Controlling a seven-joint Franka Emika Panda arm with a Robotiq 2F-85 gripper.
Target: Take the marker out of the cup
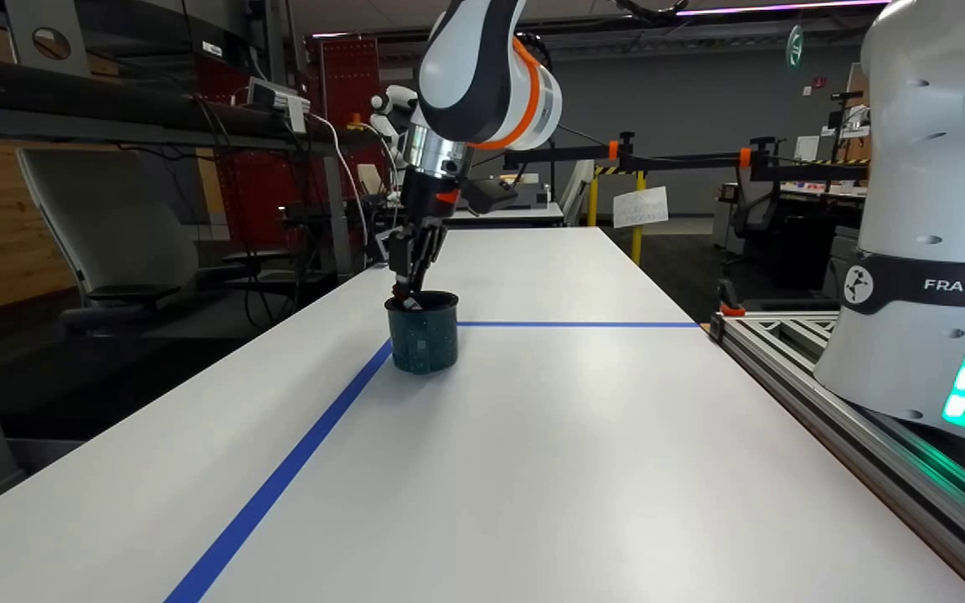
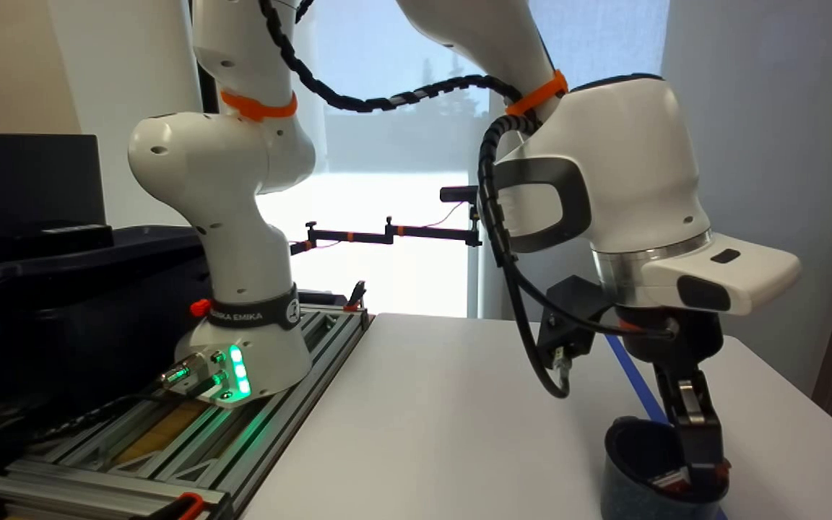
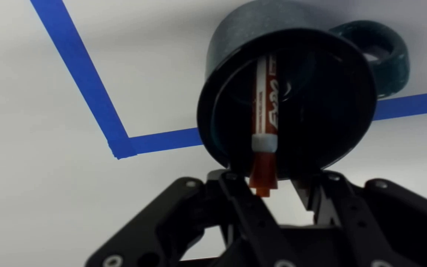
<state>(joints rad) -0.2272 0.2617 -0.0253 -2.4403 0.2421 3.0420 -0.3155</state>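
"Wrist view: how does the marker (image 3: 264, 104) lie?"

"You have it slanting inside the cup (image 3: 248, 37), its long axis running almost straight up and down that picture. The flared red end, with its small orange tip, points back toward your gripper (image 3: 272, 176) and crosses the near rim. The lettered barrel slopes down into the cup, where its other end fades into the dark."

"Have the fingers (image 3: 245, 207) got hold of it?"

"No, you have them standing partway apart, with the red end between them. It lies close by the finger on the left of that view, touching or not I cannot tell, and a clear gap separates it from the finger on the right."

"And from outside?"

"In both exterior views your fingertips are at the mouth of the cup, on the side away from the robot's base (image 1: 893, 360), and a bit of red shows beside them. You have the cup upright on the white table (image 1: 583, 461). Back in the wrist view, its handle (image 3: 399, 66) is at the upper right, and blue tape (image 3: 165, 140) shows on either side of the cup."
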